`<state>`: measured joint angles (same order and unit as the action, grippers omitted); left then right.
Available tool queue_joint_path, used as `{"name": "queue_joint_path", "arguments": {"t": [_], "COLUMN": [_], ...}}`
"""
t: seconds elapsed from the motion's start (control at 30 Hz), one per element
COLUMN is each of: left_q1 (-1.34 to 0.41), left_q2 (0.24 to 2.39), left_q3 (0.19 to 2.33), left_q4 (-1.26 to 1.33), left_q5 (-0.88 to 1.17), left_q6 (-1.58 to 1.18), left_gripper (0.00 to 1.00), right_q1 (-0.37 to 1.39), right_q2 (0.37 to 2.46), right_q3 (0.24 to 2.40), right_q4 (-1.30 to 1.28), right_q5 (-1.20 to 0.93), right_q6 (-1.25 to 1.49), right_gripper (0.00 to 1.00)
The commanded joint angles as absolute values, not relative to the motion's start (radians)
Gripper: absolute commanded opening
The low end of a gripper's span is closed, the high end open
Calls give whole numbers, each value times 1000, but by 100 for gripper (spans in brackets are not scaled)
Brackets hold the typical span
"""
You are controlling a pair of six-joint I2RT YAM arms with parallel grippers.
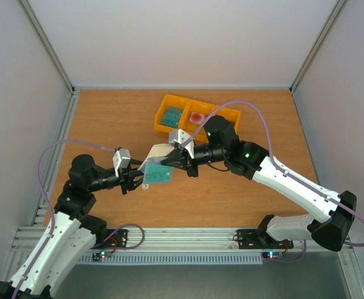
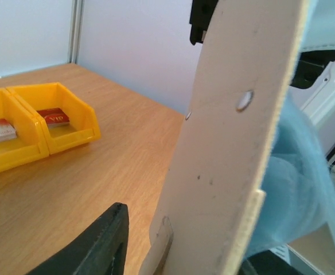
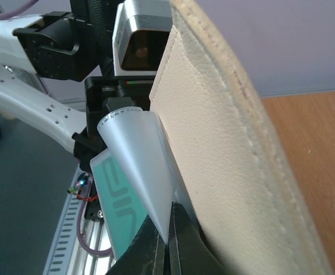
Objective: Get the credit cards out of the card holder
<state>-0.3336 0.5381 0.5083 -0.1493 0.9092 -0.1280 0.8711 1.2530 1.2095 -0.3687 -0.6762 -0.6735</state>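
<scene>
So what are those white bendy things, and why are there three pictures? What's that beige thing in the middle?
They are two robot arms with pinching fingers. One picture looks down from above; the other two come from little cameras on the wrists. The right gripper is pinched shut on a beige card holder. A teal card peeks from it, beside the left gripper; whether that one grips, I can't tell. On the wooden table sits a yellow tray holding more cards.

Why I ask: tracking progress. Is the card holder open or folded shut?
Open: the card holder has its cream cover standing apart from the translucent pocket, and a teal card shows beside it.
</scene>
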Motion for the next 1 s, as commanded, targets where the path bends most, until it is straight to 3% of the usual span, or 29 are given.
{"name": "queue_joint_path", "arguments": {"t": [0.0,0.1,0.13,0.23,0.4,0.73,0.87,0.97], "left_q1": [-340,-339,-339,-339,-339,-339,-339,-339], "left_q2": [544,541,542,560,613,645,660,666], "left_q3": [492,483,483,480,454,464,473,477], "left_q4": [-22,14,23,5,-101,-199,-239,-250], "left_q5": [944,972,972,973,965,853,795,757], "left_q6": [-174,-207,-220,-330,-542,-502,-509,-506], "left_gripper": [31,3,1,0,0,0,0,0], "right_q1": [871,870,870,854,829,819,819,820], "right_q2": [1267,1281,1286,1290,1322,1342,1314,1288], "right_q3": [1246,1263,1270,1275,1285,1367,1460,1466], "right_q4": [-377,-405,-415,-415,-402,-516,-637,-669], "right_q5": [-712,-720,-709,-623,-437,-196,-303,-548], "right_q6": [-649,-648,-645,-619,-572,-620,-679,-695], "right_gripper": [1,1,3,16,31,41,43,42]}}
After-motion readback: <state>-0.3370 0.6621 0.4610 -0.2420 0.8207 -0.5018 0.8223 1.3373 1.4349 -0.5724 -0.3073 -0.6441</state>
